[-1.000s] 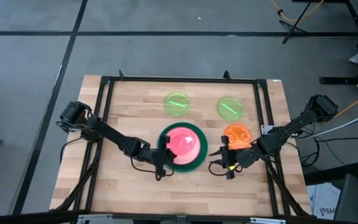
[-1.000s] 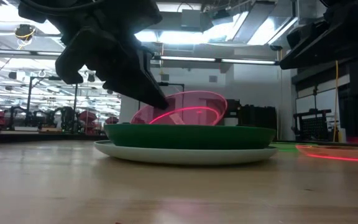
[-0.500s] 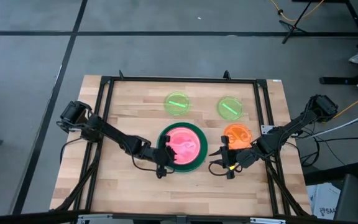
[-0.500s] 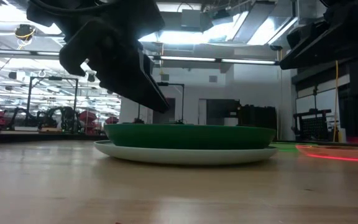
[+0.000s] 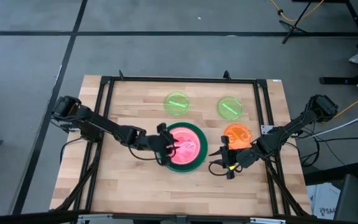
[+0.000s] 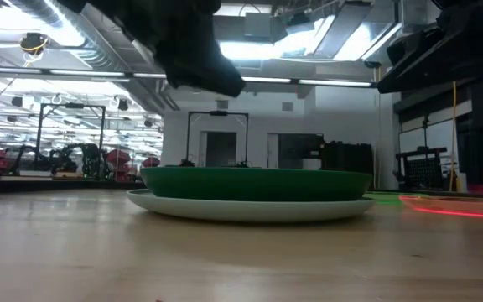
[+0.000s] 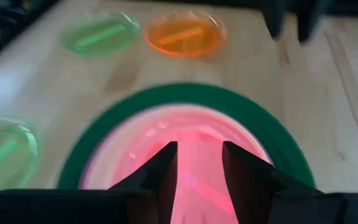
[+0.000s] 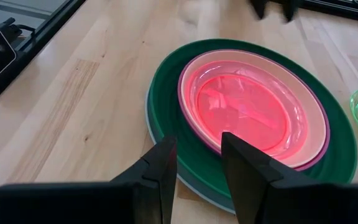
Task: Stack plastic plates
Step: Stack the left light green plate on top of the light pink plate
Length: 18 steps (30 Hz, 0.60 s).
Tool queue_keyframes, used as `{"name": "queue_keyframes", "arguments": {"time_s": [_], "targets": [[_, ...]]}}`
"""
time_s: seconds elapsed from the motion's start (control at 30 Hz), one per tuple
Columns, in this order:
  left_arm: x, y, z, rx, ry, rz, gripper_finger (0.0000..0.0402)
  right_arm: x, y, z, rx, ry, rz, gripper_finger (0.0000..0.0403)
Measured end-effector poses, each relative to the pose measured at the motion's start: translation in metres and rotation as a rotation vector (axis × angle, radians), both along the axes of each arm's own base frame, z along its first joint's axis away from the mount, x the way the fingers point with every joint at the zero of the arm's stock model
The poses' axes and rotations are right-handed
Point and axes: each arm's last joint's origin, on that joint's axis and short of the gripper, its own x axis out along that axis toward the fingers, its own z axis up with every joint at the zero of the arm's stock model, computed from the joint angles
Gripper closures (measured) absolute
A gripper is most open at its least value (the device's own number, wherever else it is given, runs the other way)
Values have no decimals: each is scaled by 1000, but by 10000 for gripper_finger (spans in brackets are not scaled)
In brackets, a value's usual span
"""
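1. Red, translucent and glowing, the small red plate now lies flat in the stack at the centre of the high view; a second ago it stood tilted above the green rim in the low view, and that tilt is gone.
2. From the bottom up, the stack reads: light blue plate, green plate, magenta plate, cream-pink plate, then the red one on top.
3. The left end effector has let go: its fingers stand a little apart with nothing between them. It has risen and shifted to the stack's left edge in the high view, and in the low view only its dark underside shows at the top.
4. The right end effector hovers just right of the stack, lower centre-right of the high view, fingers narrowly apart and empty; it has not moved.
5. Three plates remain loose on the table: the orange plate right of the stack, and two lime plates above it.
6. Judgement: five are stacked and three small ones are left. The orange plate, near the right end effector, looks the likeliest next pick.
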Motion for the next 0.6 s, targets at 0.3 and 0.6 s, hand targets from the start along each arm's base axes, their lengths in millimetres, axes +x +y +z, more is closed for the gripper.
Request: {"name": "queue_keyframes", "arguments": {"time_s": [0.3,0.6], "targets": [[1,15,6,10,-25,86,281,0,0,0,-1,1,-1,285],[2,75,-1,-110,9,334,281,0,0,0,-1,-1,-2,285]]}}
